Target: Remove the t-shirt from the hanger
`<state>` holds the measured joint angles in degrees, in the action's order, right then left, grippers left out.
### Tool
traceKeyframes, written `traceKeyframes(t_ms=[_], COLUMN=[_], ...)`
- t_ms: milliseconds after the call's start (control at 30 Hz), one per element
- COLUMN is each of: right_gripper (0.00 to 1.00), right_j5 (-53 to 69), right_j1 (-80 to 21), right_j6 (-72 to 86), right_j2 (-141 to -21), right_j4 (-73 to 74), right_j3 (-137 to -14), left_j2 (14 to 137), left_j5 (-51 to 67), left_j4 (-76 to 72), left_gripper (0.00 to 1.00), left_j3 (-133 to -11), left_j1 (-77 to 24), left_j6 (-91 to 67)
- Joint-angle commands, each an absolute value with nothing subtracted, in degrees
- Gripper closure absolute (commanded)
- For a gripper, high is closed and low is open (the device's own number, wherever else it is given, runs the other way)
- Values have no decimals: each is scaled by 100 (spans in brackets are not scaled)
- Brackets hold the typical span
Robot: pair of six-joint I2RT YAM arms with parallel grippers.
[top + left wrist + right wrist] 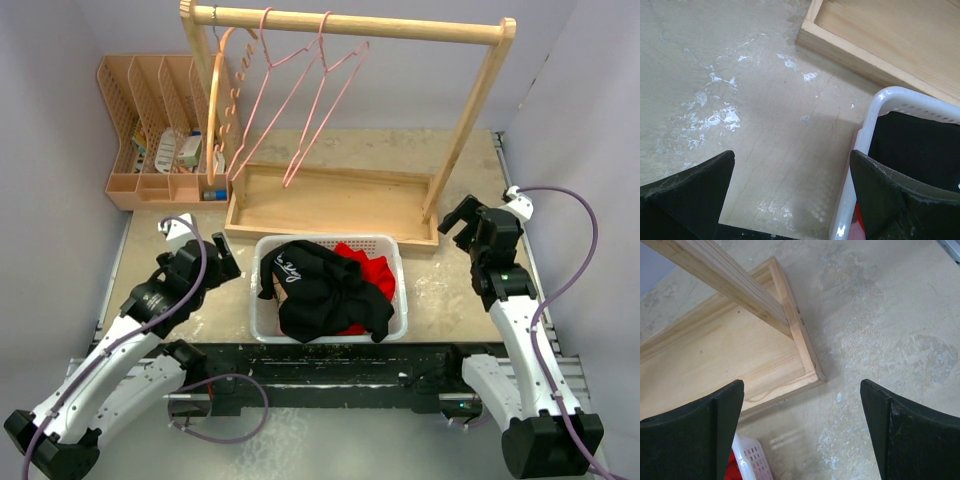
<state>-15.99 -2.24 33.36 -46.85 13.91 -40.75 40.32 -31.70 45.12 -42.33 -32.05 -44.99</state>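
Observation:
A black t-shirt lies crumpled in a white basket on top of a red garment. Two pink wire hangers hang bare on the wooden rack's rail, beside a peach multi-hook hanger. My left gripper is open and empty over the table, just left of the basket. The left wrist view shows the basket rim and black cloth by its right finger. My right gripper is open and empty near the rack's right post.
The rack stands on a wooden tray base, whose corner also shows in the right wrist view. A peach desk organizer with small items sits at the back left. Walls close in the left and right sides.

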Motion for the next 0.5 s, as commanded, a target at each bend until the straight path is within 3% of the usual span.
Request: traceKeyframes(t_ms=[0,467], right_gripper=[0,0], right_j5=[-1769,-1740], right_j1=[-229,-229], right_j6=[3401,3387], right_j2=[-4658,-4632], right_j4=[1318,1301], right_j3=[-4047,-4025], left_j2=[3692,3577], left_j5=[-3299,-3381], left_j4=[4415,4555], left_gripper=[1,1], left_j3=[-4129,-4100], left_j1=[-3217,-3217], left_j6=[-4621,-4688])
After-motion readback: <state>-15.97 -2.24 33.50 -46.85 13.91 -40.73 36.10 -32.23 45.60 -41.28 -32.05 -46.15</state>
